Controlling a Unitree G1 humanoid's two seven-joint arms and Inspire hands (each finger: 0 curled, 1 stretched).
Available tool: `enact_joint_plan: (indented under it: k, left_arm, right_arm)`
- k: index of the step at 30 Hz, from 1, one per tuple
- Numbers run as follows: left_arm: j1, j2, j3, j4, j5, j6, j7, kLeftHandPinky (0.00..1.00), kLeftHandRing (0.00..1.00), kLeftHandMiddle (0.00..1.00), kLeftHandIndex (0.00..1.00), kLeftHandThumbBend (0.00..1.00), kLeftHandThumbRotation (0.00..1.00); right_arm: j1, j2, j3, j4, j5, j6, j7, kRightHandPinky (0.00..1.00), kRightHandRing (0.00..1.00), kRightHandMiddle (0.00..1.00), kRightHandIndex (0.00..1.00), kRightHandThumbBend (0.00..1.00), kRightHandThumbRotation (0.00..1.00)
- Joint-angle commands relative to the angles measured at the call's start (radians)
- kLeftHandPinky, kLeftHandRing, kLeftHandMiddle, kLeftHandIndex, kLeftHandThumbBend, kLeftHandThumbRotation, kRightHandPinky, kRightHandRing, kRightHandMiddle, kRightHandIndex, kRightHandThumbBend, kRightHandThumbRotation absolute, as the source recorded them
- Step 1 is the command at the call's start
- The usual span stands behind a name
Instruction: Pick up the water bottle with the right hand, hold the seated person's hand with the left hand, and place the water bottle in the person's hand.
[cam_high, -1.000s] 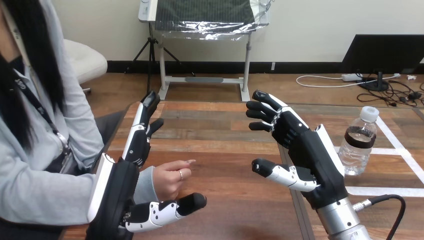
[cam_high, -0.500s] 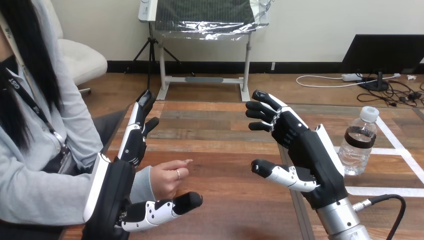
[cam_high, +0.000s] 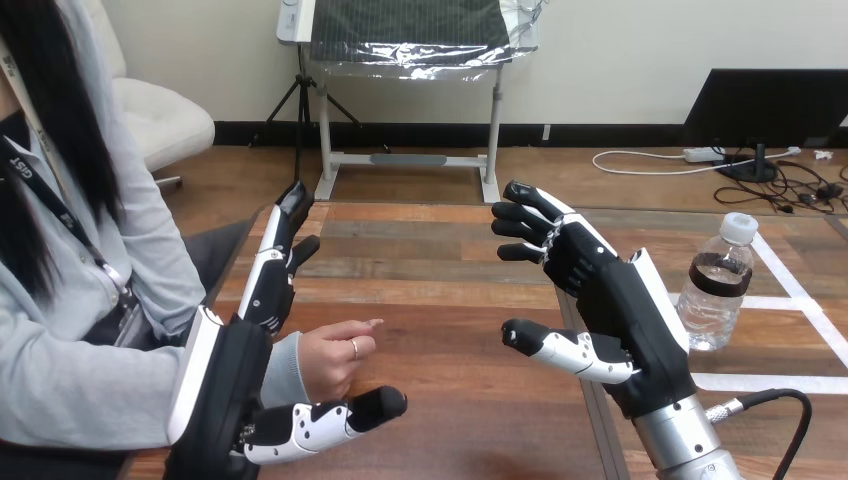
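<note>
- I look down on a wooden table (cam_high: 450, 295) of brown planks.
- The water bottle (cam_high: 716, 290) stands upright near the table's right edge, cap on, with no hand on it.
- My right hand (cam_high: 620, 310) hovers over the table beside the bottle, fingers spread wide, holding nothing.
- My left hand (cam_high: 235, 390) is at the table's left edge, fingers straight, thumb out.
- The person's hand (cam_high: 335, 355) lies loosely curled between that thumb and fingers; I cannot tell whether they touch.
</note>
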Motion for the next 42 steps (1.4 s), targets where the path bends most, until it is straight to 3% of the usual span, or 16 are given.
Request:
enact_joint_plan:
  k: [1,14,42]
  left_arm:
    - [-0.053,0.008,-0.001,-0.027,-0.022,-0.007,-0.009,0.93,1.0,1.0,1.0,1.0,0.54]
    - [-0.052,0.006,0.008,-0.03,-0.01,-0.005,-0.011,0.91,0.99,1.0,1.0,1.0,0.53]
    - [-0.061,0.005,0.005,-0.014,-0.04,-0.01,-0.028,0.92,1.0,1.0,1.0,1.0,0.53]
  right_arm:
    - [-0.047,-0.004,-0.009,-0.006,0.004,-0.024,-0.005,0.76,0.83,0.84,0.87,1.0,0.48]
    - [-0.066,-0.01,-0.026,0.004,0.011,-0.047,-0.015,0.78,0.84,0.86,0.86,1.0,0.44]
    - [-0.201,-0.08,-0.166,0.08,0.09,-0.065,-0.07,0.74,0.82,0.82,0.86,1.0,0.46]
